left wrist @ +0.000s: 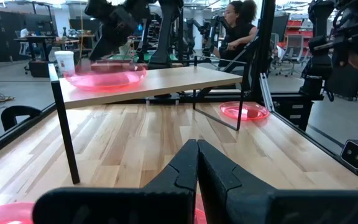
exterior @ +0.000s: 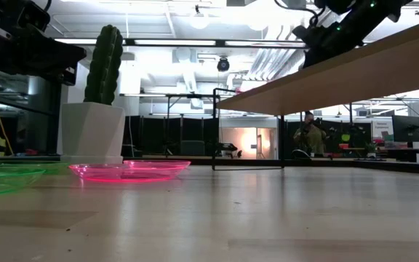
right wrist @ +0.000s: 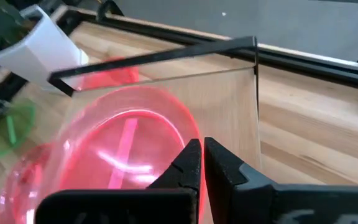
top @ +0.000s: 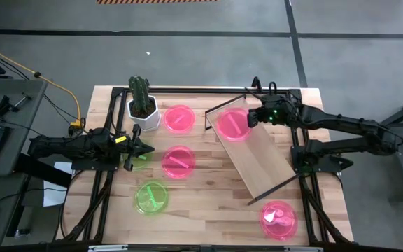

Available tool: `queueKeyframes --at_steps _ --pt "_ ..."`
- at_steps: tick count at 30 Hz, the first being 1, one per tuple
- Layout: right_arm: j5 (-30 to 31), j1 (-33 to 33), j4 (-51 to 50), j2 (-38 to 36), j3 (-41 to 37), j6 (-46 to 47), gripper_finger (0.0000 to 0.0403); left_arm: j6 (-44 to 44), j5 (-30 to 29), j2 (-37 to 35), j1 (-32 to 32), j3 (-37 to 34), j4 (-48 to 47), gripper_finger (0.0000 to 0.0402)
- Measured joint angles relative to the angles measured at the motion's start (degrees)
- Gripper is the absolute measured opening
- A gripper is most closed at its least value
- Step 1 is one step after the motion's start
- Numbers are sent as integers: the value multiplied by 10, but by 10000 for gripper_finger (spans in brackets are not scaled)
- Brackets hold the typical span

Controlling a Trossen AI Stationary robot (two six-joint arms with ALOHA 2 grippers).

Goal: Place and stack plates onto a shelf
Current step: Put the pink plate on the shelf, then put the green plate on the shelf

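The shelf (top: pixel 264 157), a light-wood board on black wire legs, stands askew on the table's right half. A pink plate (top: pixel 233 124) lies on its far end, and my right gripper (top: pixel 252 117) is shut at that plate's right rim. Other pink plates lie flat on the table: one (top: pixel 179 119) beside the cactus pot, one (top: pixel 178 162) at mid-table, one (top: pixel 280 219) near the right front corner. A green plate (top: pixel 151 197) lies near the front left. My left gripper (top: pixel 145 149) hovers shut above another green plate (top: pixel 136 160), mostly hidden beneath it. My right gripper (right wrist: pixel 201 144) pinches the pink plate by its rim (right wrist: pixel 188 132) between the two fingers. The fingers come from the table's right, slanting down. The plate rests on the far end of the shelf board (right wrist: pixel 229 106).
A cactus in a white hexagonal pot (top: pixel 143 110) stands at the far left of the table, close to the left arm. Black frame rails (top: pixel 102 196) run along both sides of the table. Bare planks (top: pixel 208 203) lie between the green plate and the shelf.
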Motion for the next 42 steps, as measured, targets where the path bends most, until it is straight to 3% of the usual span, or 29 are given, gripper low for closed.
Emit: queueKeyframes --at_steps 8,15,22,25,32,42 --pt "15 -14 0 12 0 -6 4 0 0 0 0 0 0 0" --pt "30 -31 41 -48 0 -51 75 0 0 0 0 0 0 0" --pt "-107 18 142 -60 -6 -156 158 0 0 0 0 0 0 0" --pt "-129 63 210 -53 -23 -202 177 0 0 0 0 0 0 0" --pt "-118 147 240 -52 -27 -237 186 0 0 0 0 0 0 0" --pt "-74 198 240 -52 -27 -254 185 0 0 0 0 0 0 0"
